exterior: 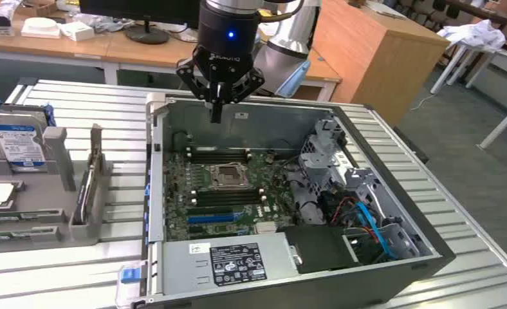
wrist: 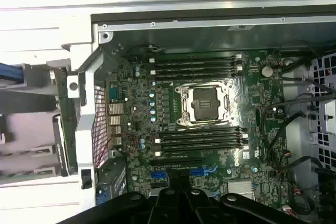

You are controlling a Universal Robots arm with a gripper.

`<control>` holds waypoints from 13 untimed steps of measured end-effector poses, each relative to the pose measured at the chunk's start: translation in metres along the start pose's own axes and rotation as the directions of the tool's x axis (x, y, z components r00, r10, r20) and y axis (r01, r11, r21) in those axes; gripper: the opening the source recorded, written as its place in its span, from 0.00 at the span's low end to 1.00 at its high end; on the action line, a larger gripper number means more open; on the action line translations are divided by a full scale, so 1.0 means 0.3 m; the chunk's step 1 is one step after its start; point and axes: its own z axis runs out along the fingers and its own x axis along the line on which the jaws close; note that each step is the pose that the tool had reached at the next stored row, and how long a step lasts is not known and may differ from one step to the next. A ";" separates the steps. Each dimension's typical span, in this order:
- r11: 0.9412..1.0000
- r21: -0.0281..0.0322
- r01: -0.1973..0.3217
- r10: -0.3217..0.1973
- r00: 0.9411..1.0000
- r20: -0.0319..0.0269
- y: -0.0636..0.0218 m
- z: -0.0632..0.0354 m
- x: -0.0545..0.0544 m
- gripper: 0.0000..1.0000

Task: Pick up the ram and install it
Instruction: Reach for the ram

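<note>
Above the open case, one pincer closed and empty, two rams standing in one grey rack

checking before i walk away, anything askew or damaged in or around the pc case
Nothing stands out. The pc case lies open, its motherboard looks intact, the ram stands in the gray holder beside it, and the shut gripper holds nothing.

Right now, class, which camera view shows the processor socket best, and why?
The wrist view: it looks straight down on the processor socket, large and unblocked, between the black memory slots. The exterior view shows it smaller and at a slant, inside the computer case.
</note>
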 end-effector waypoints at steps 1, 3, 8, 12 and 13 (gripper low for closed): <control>1.000 0.000 -0.004 0.004 1.000 0.000 0.000 0.000 0.000 0.10; 1.000 0.000 -0.013 0.013 1.000 0.001 0.000 0.000 0.000 0.10; 1.000 0.000 -0.013 0.013 1.000 0.001 0.000 0.000 0.000 0.10; 1.000 0.000 -0.013 0.013 1.000 0.001 0.000 0.000 0.000 0.10; 1.000 0.000 -0.013 0.013 1.000 0.001 0.000 0.000 0.000 0.10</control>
